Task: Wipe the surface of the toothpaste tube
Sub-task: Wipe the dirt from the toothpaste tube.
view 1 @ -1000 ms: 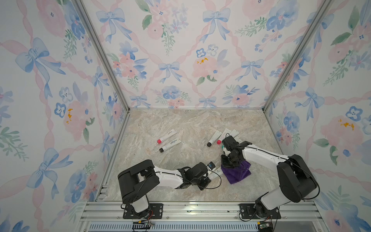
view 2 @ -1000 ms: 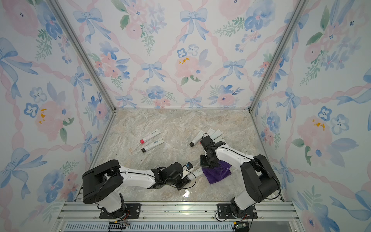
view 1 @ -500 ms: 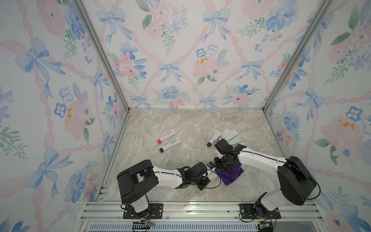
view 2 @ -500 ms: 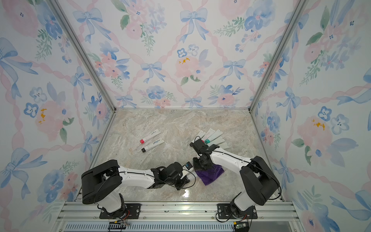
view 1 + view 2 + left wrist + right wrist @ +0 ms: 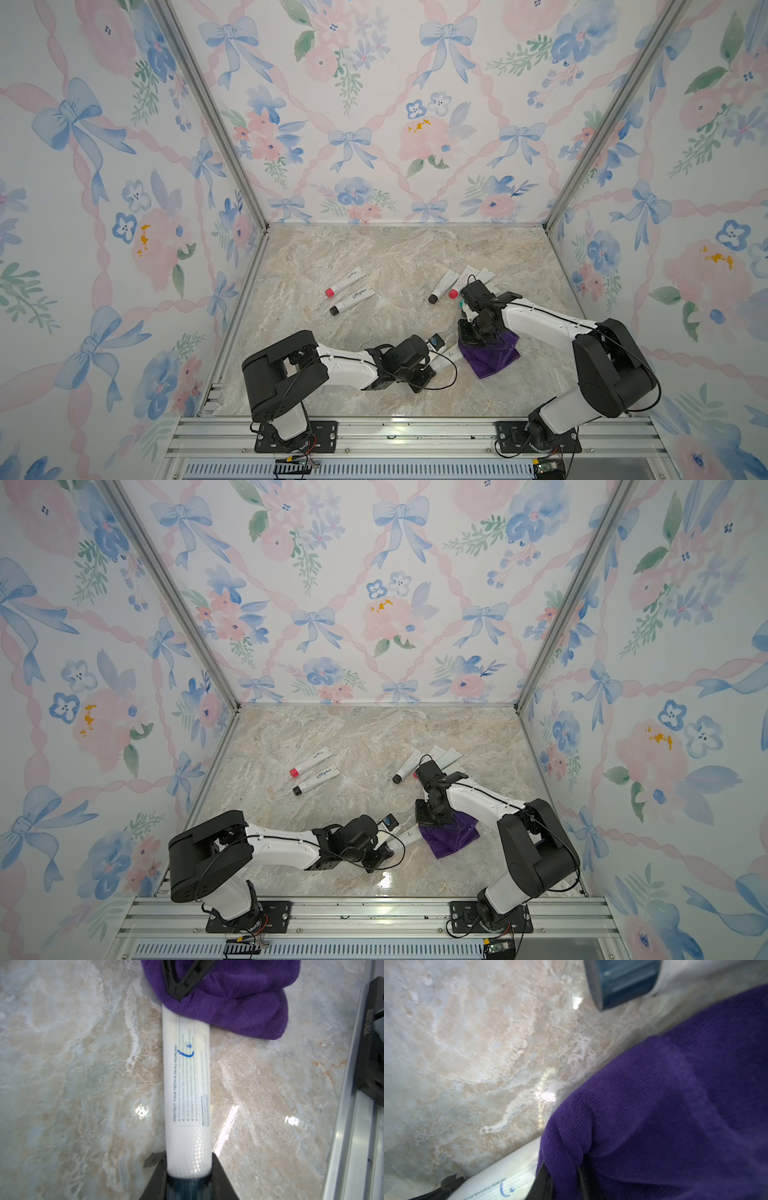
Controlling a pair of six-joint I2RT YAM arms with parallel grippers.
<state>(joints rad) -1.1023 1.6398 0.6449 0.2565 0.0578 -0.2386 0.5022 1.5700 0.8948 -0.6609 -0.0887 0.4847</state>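
The left gripper (image 5: 188,1169) is closed on the cap end of the tube (image 5: 187,1084), which lies near the front of the table (image 5: 374,257), and should hold it firm. The cloth (image 5: 239,997), pinched in the right gripper (image 5: 563,1178), should press lightly and slide along the whole printed side. The tube's far end is hidden under the cloth.

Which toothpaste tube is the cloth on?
The white tube clamped in the left gripper; the purple cloth covers its far end. The other tubes lie ungripped farther back.
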